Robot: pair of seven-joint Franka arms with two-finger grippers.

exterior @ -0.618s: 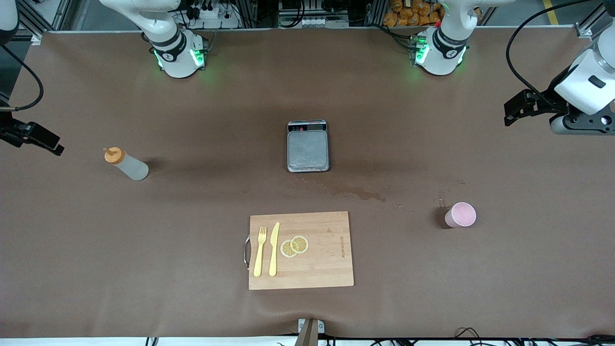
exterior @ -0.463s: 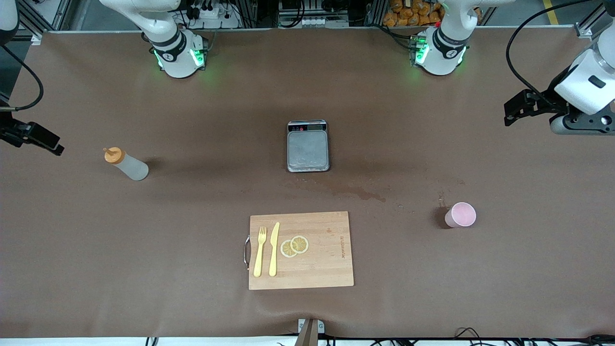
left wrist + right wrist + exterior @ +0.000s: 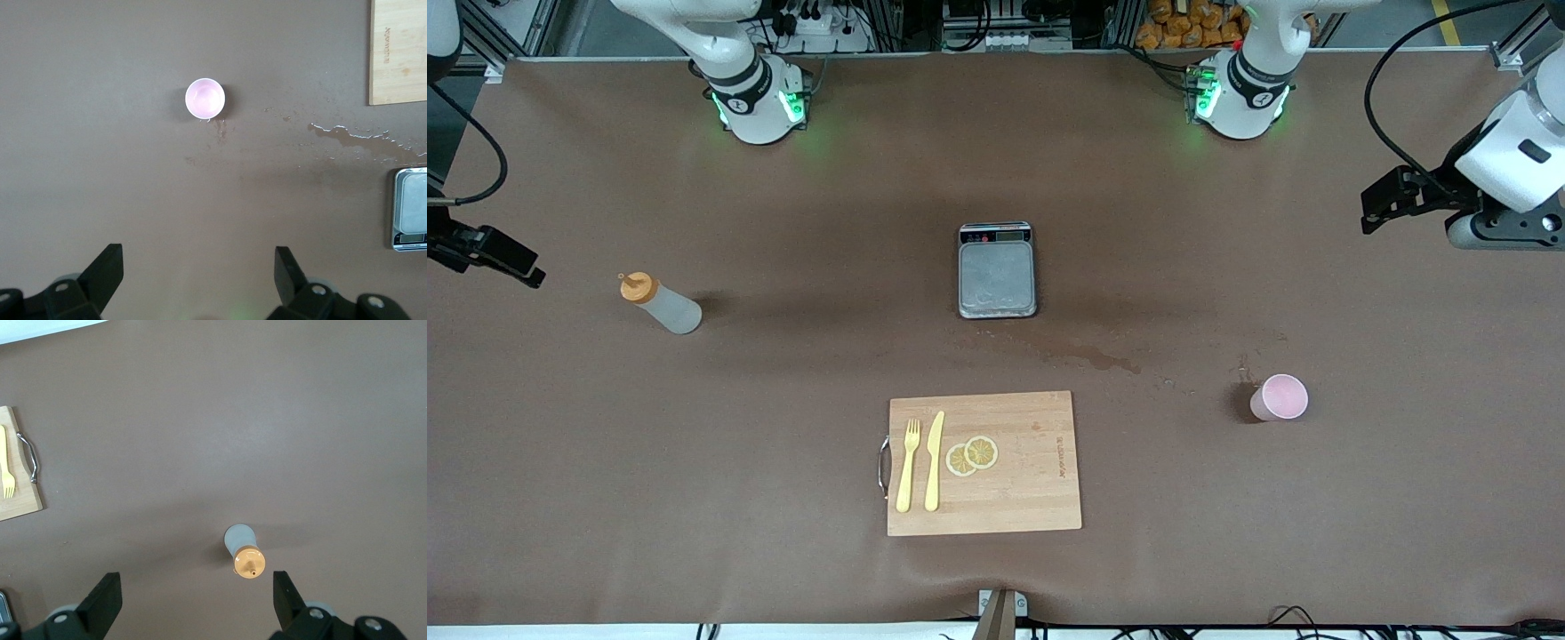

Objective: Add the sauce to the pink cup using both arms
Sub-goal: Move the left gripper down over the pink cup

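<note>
While both arms hang high at the two ends of the bench (image 3: 605, 462), nothing on it has shifted over the last half second. Only the left arm's wrist has crept slightly at that end's edge, so the task is judged barely begun, with no grasp made.

The cutting board (image 3: 984, 463) lies near the middle of the bench's camera-side edge, carrying a yellow fork (image 3: 908, 465), a yellow knife (image 3: 934, 460) and two lemon slices (image 3: 972, 455). The scale (image 3: 997, 270) sits at the bench's centre.

The left pincer (image 3: 197, 275) hovers over the left arm's end, fingers spread wide and holding nothing. The right pincer (image 3: 196, 601) hovers over the right arm's end, equally wide and empty.

The sauce (image 3: 661, 303) stands upright toward the right arm's end, well apart from everything. The pink cup (image 3: 1279, 397) stands upright toward the left arm's end, nearer the front camera than the scale.

The front view shows the whole layout but cuts off the arms behind the pincers at its borders. The left wrist view looks straight down into the cup (image 3: 205, 98), which appears empty, and shows a glistening wet streak (image 3: 363, 138) between cup and scale. The right wrist view shows the bottle's orange cap (image 3: 249, 563) from above, between its fingers' line of approach.
</note>
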